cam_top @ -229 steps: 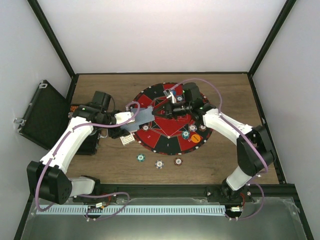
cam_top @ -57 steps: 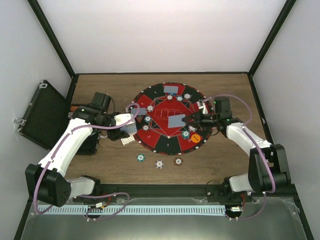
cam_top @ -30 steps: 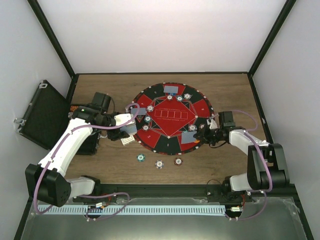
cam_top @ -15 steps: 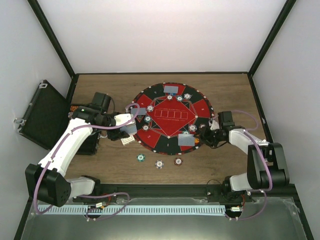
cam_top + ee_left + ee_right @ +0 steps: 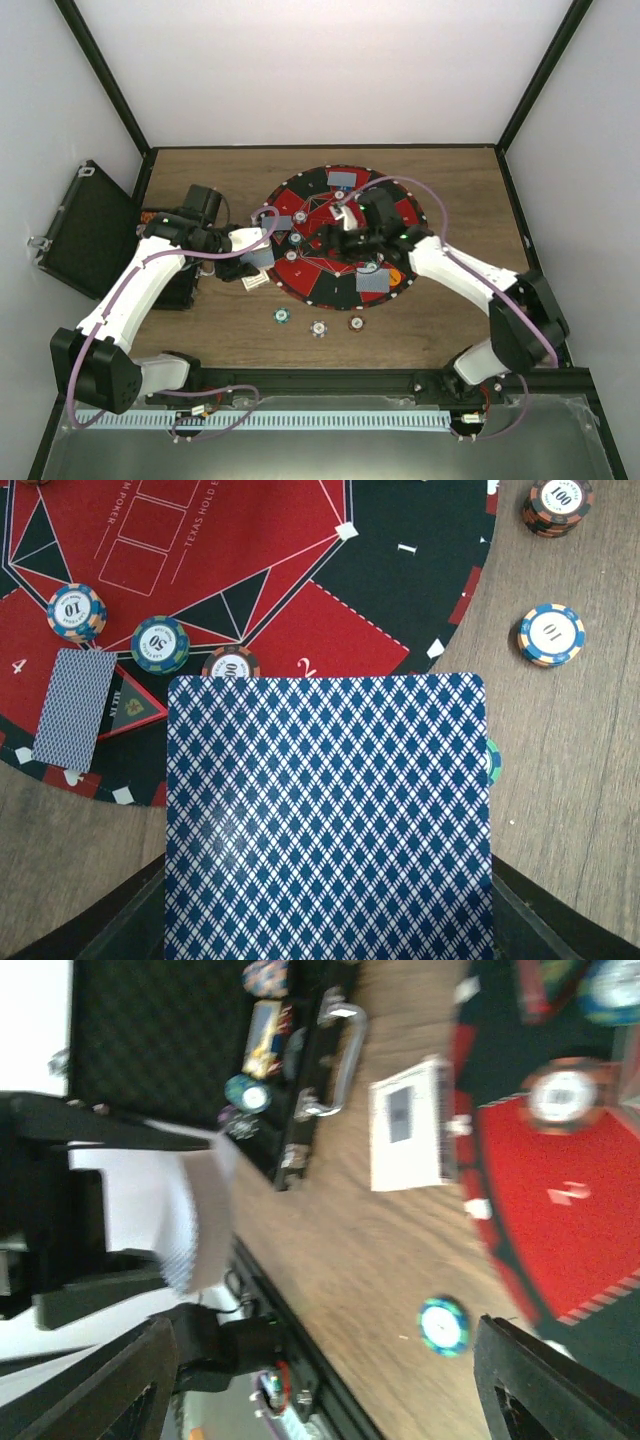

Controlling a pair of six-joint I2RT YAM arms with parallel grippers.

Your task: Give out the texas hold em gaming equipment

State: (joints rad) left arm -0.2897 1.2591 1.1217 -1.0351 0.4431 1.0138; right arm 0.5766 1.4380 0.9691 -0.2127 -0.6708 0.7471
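playing cards (image 5: 328,815) | back up, jutting toward mat (image 5: 250,540) | left pincer (image 5: 330,935) gripping them | right pincer (image 5: 322,1330) open

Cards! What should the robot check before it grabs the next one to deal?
1. Left hand grips the deck: ok.
2. Right hand is open and empty: ok.
3. Right hand is close enough to the deck: not ok, it hangs over the middle of the mat.
4. Card at the mat's near edge lies flat, clear of the right hand: ok.
5. Just one will lift off the deck: cannot tell.
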